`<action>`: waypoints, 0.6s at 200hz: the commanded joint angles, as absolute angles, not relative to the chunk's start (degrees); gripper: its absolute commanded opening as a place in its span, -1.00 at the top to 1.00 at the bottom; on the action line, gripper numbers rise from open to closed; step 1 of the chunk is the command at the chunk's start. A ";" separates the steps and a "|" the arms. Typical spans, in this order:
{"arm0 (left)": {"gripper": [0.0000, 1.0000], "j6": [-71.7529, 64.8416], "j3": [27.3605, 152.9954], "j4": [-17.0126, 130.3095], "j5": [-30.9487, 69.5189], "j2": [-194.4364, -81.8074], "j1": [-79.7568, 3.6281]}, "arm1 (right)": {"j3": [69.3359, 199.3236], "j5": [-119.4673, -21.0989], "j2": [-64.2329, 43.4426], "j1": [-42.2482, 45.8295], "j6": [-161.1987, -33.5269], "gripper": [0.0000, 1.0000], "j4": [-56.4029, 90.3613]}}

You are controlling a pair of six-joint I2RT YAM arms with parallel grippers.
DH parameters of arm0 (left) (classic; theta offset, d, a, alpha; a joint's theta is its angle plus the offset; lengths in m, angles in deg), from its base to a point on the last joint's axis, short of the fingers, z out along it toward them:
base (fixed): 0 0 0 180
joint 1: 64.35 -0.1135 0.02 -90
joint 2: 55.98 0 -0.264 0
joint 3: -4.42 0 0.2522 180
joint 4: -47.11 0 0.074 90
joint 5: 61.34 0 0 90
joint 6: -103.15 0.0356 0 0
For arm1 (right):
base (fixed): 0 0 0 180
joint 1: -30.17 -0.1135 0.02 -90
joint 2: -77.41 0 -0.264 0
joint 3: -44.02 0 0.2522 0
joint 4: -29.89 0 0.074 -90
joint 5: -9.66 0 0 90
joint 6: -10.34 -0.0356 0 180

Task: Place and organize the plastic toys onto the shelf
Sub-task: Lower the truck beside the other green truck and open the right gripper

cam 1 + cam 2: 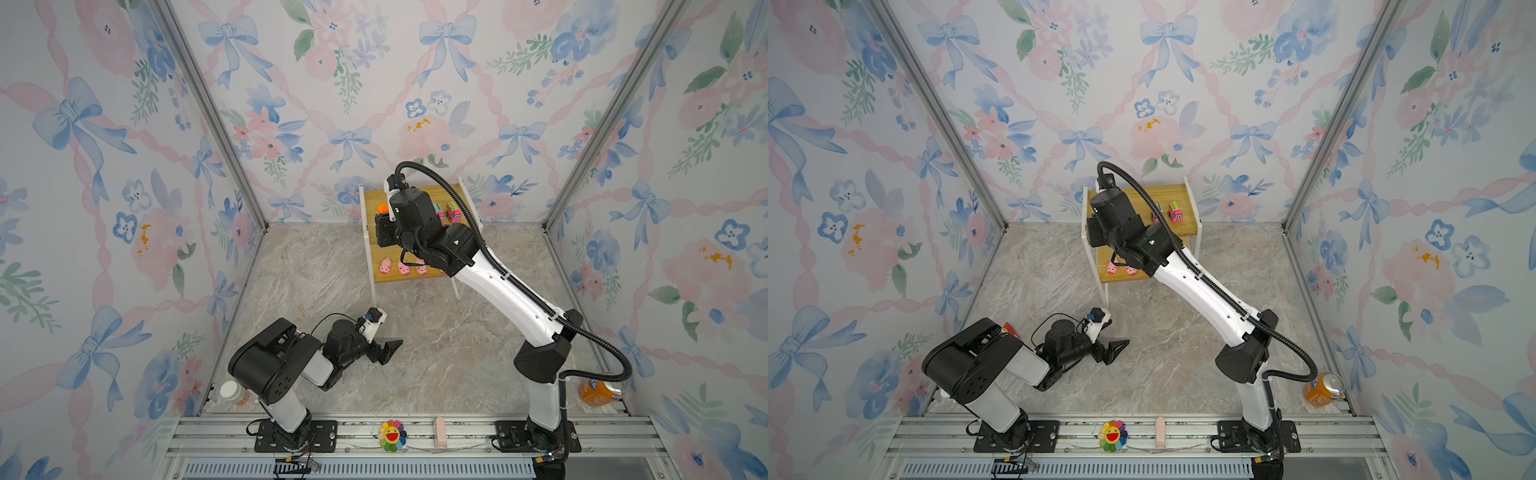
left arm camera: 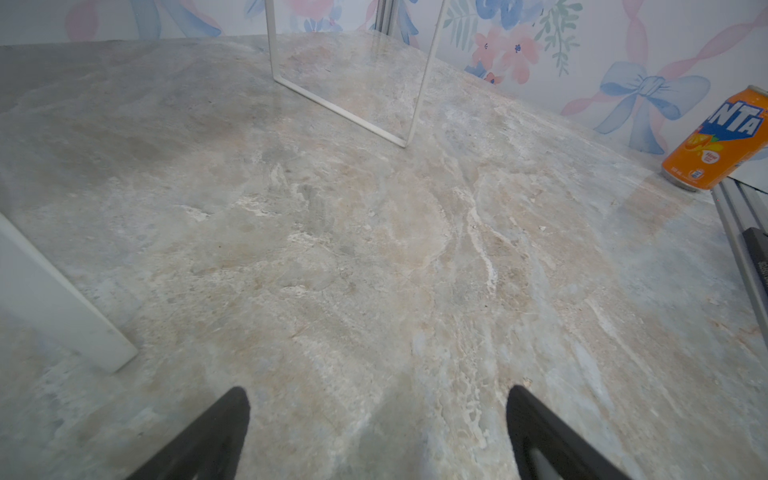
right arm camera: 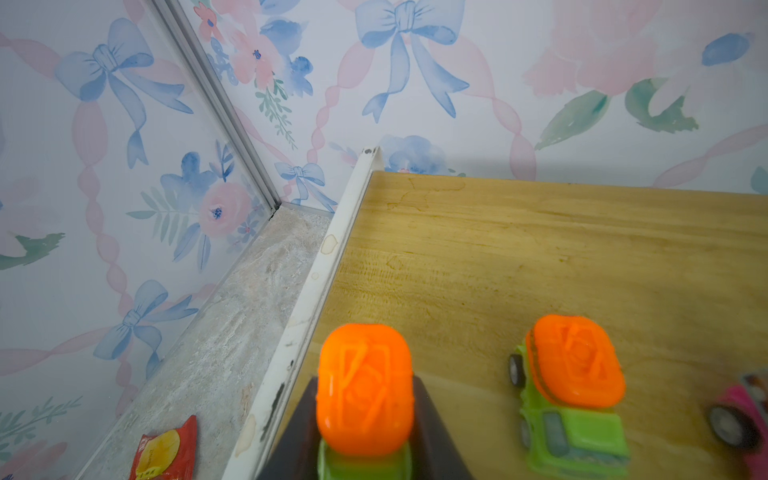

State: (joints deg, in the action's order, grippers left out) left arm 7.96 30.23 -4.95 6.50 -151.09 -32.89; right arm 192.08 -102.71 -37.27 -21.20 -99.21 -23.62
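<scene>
Orange "NTA" can point(image 2: 717, 141), far from shelf point(image 1: 374, 194)

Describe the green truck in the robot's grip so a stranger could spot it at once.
On the wooden shelf at the back wall, look at the top board's left end. Two green trucks with orange tops are there: the held truck is nearest the white frame, pinched in the right gripper; the other truck stands free.

the right gripper point(image 3: 367, 415) clamps a green truck point(image 3: 365, 365) at the left edge of the shelf point(image 3: 478, 257); a second green truck point(image 3: 573, 395) stands just right.
</scene>
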 commanded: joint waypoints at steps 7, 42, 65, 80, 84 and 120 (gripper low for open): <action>-0.94 8.48 30.99 -4.39 5.36 -151.73 -33.24 | 192.79 -105.82 -38.39 -20.70 -100.23 0.57 -21.95; -0.94 8.46 31.01 -4.36 5.10 -151.77 -33.24 | 192.81 -105.74 -39.65 -20.54 -100.56 0.56 -21.60; -0.94 8.48 30.84 -4.38 5.27 -151.52 -33.22 | 192.95 -105.82 -40.29 -20.39 -100.59 0.55 -21.05; -0.94 8.51 30.91 -4.35 5.36 -151.43 -33.22 | 193.39 -105.88 -40.81 -20.27 -100.58 0.55 -20.89; -0.94 8.55 30.84 -4.35 5.37 -151.50 -33.20 | 193.37 -105.85 -40.93 -20.21 -100.58 0.55 -20.88; -0.94 8.56 30.92 -4.35 5.28 -151.75 -33.24 | 194.65 -105.70 -42.29 -19.93 -100.07 0.55 -21.52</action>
